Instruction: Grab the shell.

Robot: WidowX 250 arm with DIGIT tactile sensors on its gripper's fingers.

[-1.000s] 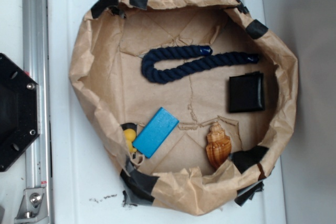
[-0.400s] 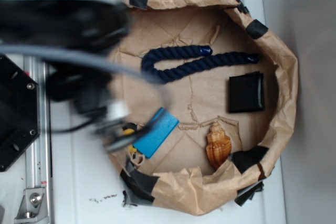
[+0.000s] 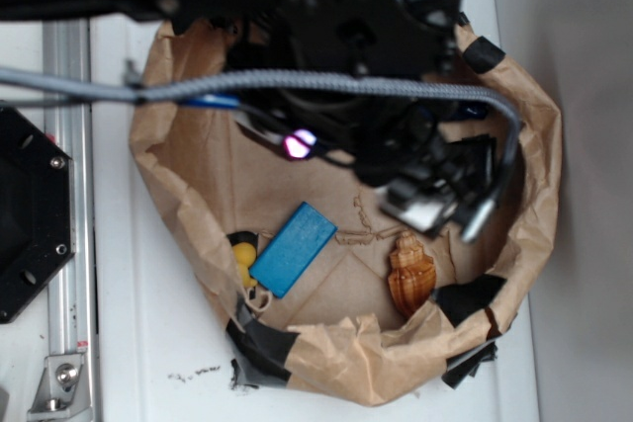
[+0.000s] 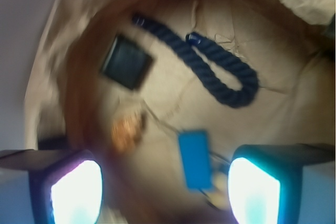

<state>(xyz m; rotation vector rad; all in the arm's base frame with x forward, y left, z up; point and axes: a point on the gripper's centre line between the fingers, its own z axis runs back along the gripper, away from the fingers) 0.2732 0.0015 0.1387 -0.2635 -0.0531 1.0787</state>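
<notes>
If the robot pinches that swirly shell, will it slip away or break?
The shell tapers to a pointed tip and has rounded, ribbed whorls, so it could probably squirt sideways or rock if pinched off-centre. It looks hard and stiff, not floppy, though thin edges might chip under a strong squeeze. It lies on crinkled brown paper, which may let it slide a little. The gripper hangs above it.

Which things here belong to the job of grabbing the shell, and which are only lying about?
Belong to the job:
- the shell
- the hand, open, above the shell and not yet touching it

Lying about:
- blue block
- small yellow object
- dark blue rope
- black square
- brown paper nest holding all of them
</notes>
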